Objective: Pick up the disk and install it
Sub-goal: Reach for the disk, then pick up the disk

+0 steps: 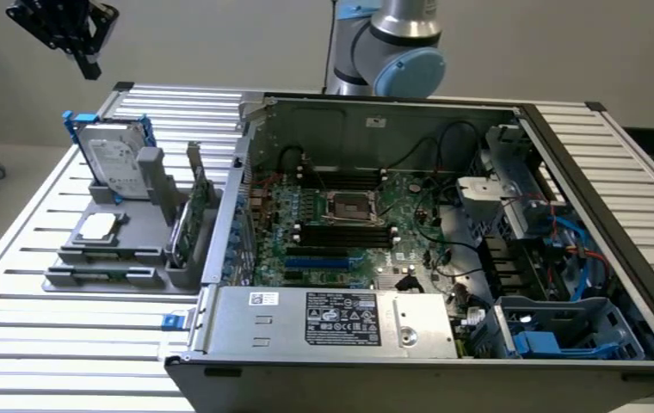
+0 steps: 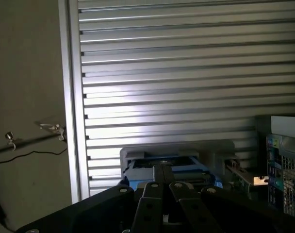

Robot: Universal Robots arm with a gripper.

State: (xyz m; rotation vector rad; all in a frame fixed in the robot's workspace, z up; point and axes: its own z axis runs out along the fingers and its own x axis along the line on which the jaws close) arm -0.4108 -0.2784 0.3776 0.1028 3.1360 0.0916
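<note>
The disk (image 1: 117, 159) stands upright in a grey holder (image 1: 132, 258) at the exterior view's left, silver with a white label and a blue carrier frame. My gripper (image 1: 89, 64) hangs high above it and a little to the exterior view's left, well clear of it, fingers shut on nothing. In the wrist view the shut fingertips (image 2: 162, 172) point down at the disk (image 2: 186, 165), seen edge-on in its holder (image 2: 176, 148).
An open computer case (image 1: 419, 215) fills the table's middle, with a blue drive bay (image 1: 568, 327) at its near right corner. The holder also carries a small silver chip (image 1: 97, 225) and a green card (image 1: 200, 202). Slatted table (image 1: 28, 344) lies around them.
</note>
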